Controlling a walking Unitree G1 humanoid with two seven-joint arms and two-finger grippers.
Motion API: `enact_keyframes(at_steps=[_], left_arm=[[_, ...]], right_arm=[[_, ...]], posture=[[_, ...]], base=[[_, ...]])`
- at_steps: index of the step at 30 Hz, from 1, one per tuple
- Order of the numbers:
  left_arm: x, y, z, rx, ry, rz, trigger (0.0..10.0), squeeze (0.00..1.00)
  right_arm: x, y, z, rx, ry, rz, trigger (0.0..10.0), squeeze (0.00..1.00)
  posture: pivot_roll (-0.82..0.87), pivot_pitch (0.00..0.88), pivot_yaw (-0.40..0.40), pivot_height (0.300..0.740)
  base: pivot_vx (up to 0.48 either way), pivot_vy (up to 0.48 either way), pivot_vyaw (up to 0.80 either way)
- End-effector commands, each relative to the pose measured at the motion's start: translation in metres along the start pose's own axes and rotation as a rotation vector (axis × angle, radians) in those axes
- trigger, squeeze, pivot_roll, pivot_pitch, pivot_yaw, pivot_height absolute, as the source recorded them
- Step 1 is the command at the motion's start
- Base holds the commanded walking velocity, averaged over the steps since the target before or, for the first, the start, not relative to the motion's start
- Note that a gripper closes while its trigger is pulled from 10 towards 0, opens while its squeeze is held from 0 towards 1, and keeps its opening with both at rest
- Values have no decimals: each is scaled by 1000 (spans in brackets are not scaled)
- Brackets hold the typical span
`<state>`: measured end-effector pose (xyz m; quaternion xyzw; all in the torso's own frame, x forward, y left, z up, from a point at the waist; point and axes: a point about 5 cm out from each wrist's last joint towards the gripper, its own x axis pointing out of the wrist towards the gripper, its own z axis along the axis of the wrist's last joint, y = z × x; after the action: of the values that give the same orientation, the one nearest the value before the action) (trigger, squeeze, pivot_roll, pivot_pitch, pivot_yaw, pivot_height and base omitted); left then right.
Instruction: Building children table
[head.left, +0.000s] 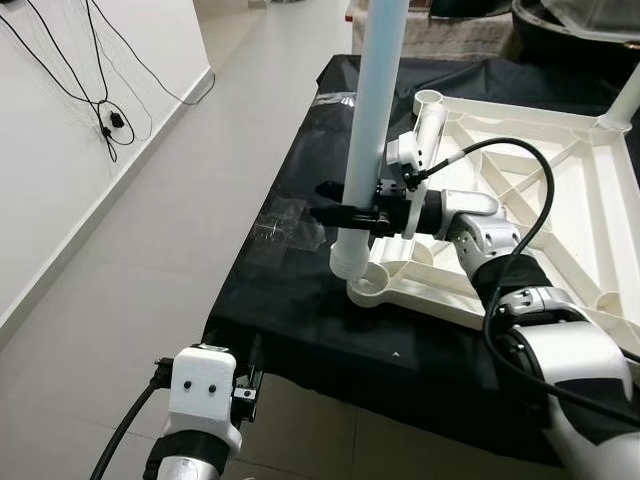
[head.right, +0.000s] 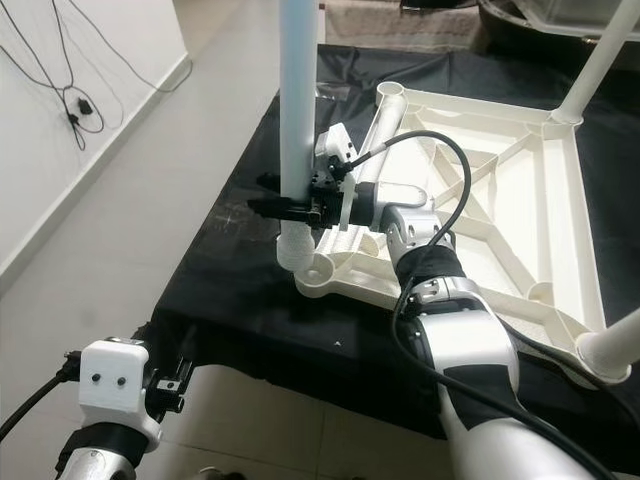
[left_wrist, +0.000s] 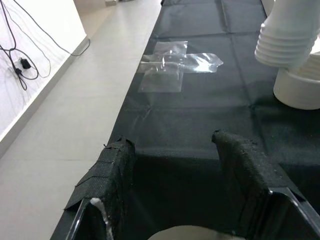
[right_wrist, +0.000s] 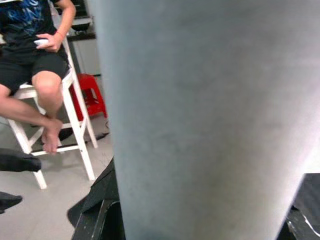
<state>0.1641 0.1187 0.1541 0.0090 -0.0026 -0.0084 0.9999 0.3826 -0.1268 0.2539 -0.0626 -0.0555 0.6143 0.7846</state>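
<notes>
Left eye view, right tool (head.left: 340, 213) clenched around upright leg (head.left: 372, 120) (long axis vertical), over tabletop socket (head.left: 372, 290).

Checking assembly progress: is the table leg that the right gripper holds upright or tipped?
Upright. The leg stands vertical, its threaded end at the tabletop's corner socket, the right gripper clamped around it.

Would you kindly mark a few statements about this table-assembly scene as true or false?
1. The right pincer grips the white table leg. True.
2. The leg lies flat on the cloth. False: it stands upright, its threaded end at the corner socket of the upside-down tabletop.
3. The left pincer holds a screwdriver. False: it is open and holds nothing.
4. The black cloth has clear plastic wrap lying on it. True.
</notes>
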Motion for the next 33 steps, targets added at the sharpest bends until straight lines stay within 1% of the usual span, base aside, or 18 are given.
enact_keyframes(at_steps=[1,3,5,6,7,8,10,12,23,33], left_arm=[[-5,-8,0,-13,17,-23,10000,0],[-7,-8,0,-13,23,-24,10000,0],[-7,-8,0,-13,26,-23,10000,0],[-8,-8,0,-11,27,-24,10000,0],[-8,-8,0,-11,27,-24,10000,0],[-8,-8,0,-10,29,-25,10000,0],[-8,-8,0,-10,29,-25,10000,0],[-8,-8,-1,-7,33,-27,10000,0],[-9,-8,-1,-1,35,-31,10000,0],[-10,-8,-1,1,40,-28,10000,0]], right_arm=[[-1,0,-3,7,12,0,10000,0],[-9,-3,5,31,-20,23,10000,0],[-11,-3,8,38,-37,35,10000,0],[-16,-4,12,48,-56,48,10000,0],[-16,-4,12,48,-56,48,10000,0],[-20,-5,15,50,-68,64,10000,0],[-20,-5,15,50,-68,64,10000,0],[-26,-5,17,50,-65,78,10000,0],[-25,0,5,64,-35,118,10000,0],[-25,3,0,83,-20,174,10000,0]], posture=[[28,245,19,740],[32,245,19,740],[32,245,19,740],[32,245,19,740],[32,245,19,740],[32,245,19,740],[32,245,19,740],[33,235,20,740],[40,224,24,740],[42,234,24,740]], base=[[0,0,0],[0,0,0],[0,0,0],[0,0,0],[0,0,0],[0,0,0],[0,0,0],[0,0,0],[0,0,0],[0,0,0]])
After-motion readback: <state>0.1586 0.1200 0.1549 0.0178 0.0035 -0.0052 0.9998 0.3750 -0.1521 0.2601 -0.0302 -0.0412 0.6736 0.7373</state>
